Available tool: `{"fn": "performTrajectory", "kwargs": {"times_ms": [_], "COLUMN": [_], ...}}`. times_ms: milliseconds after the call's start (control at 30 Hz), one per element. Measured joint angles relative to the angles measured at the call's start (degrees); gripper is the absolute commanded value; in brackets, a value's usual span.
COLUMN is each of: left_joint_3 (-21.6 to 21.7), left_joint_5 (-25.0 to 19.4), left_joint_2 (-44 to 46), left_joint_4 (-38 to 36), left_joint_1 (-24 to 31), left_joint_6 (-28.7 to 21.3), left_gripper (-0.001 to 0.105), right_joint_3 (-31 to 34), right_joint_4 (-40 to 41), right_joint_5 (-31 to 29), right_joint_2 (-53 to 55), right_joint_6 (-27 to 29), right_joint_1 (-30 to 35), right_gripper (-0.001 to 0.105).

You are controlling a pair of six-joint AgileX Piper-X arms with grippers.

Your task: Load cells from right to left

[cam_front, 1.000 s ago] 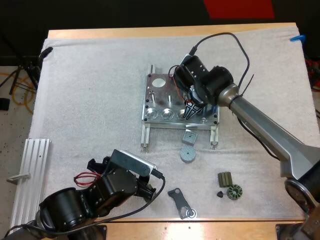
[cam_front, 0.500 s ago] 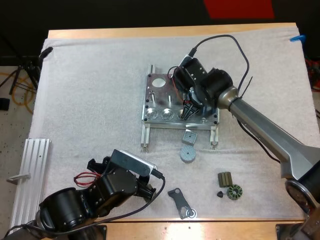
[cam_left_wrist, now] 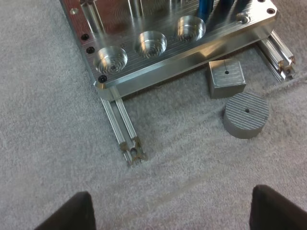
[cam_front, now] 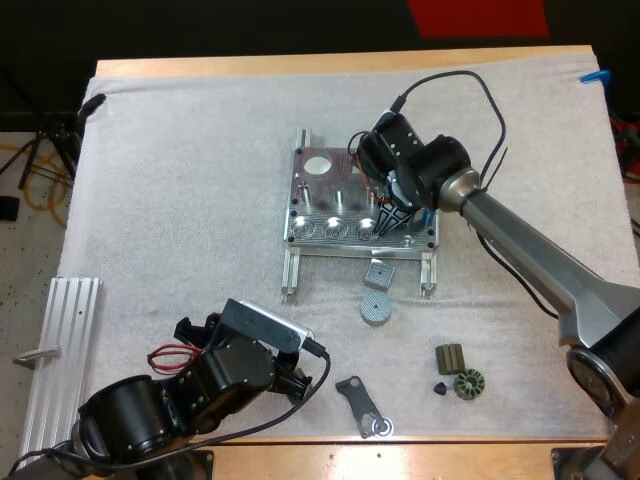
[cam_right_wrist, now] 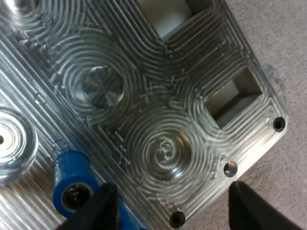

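The metal fixture (cam_front: 330, 195) lies mid-mat, and three round sockets (cam_left_wrist: 151, 44) line its front edge. My right gripper (cam_front: 388, 218) hangs over the fixture's right end. Its fingers stand apart over a ringed recess (cam_right_wrist: 163, 151) with nothing between them, so it is open (cam_right_wrist: 172, 211). A blue cylinder (cam_right_wrist: 72, 184) stands upright just outside one finger (cam_right_wrist: 98, 206). From the left wrist view, blue cylinders (cam_left_wrist: 206, 8) rise behind the rightmost socket. My left gripper (cam_left_wrist: 175, 213) is open, high over bare mat in front of the fixture; its arm (cam_front: 200, 385) is at the near edge.
A small grey square block (cam_front: 379, 272) and a ribbed round disc (cam_front: 375, 308) lie just in front of the fixture. A dark bracket (cam_front: 362, 405), a dark block (cam_front: 450, 357) and a gear-like part (cam_front: 468, 384) lie near the front. An aluminium rail (cam_front: 58, 350) sits at the left edge.
My right gripper has shifted right and slightly back over the fixture, uncovering the third front socket. The left arm has not moved.
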State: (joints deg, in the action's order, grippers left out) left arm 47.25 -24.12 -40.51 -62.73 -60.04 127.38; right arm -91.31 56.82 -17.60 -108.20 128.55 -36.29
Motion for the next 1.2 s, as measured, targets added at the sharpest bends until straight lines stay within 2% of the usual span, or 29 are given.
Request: {"fn": "performTrajectory", "kwargs": {"times_ms": [267, 567, 733, 900, 1200], "left_joint_3": [0.0, 0.0, 0.0, 0.0, 0.0], "left_joint_5": [0.0, 0.0, -0.21, -0.21, -0.21], "left_joint_2": [0.0, 0.0, 0.0, 0.0, 0.0], "left_joint_4": [0.0, 0.0, 0.0, 3.05, 8.02], "left_joint_1": [0.0, 0.0, 0.0, 0.0, 0.1], "left_joint_6": [0.0, -0.46, -0.62, -4.68, -14.1], "left_gripper": [0.066, 0.066, 0.066, 0.066, 0.066], "right_joint_3": [0.0, 0.0, 0.0, 0.0, 1.42], "right_joint_4": [0.14, 1.22, 4.44, 8.23, 11.91], "right_joint_5": [0.12, 1.35, 2.32, 4.42, 4.4], "right_joint_2": [1.14, 8.76, 11.84, 15.86, 21.73], "right_joint_6": [-1.27, -3.9, -8.25, -10.16, -13.38], "right_joint_1": [0.0, 0.0, 0.0, 0.0, 0.0], "right_gripper": [0.051, 0.051, 0.051, 0.051, 0.051]}}
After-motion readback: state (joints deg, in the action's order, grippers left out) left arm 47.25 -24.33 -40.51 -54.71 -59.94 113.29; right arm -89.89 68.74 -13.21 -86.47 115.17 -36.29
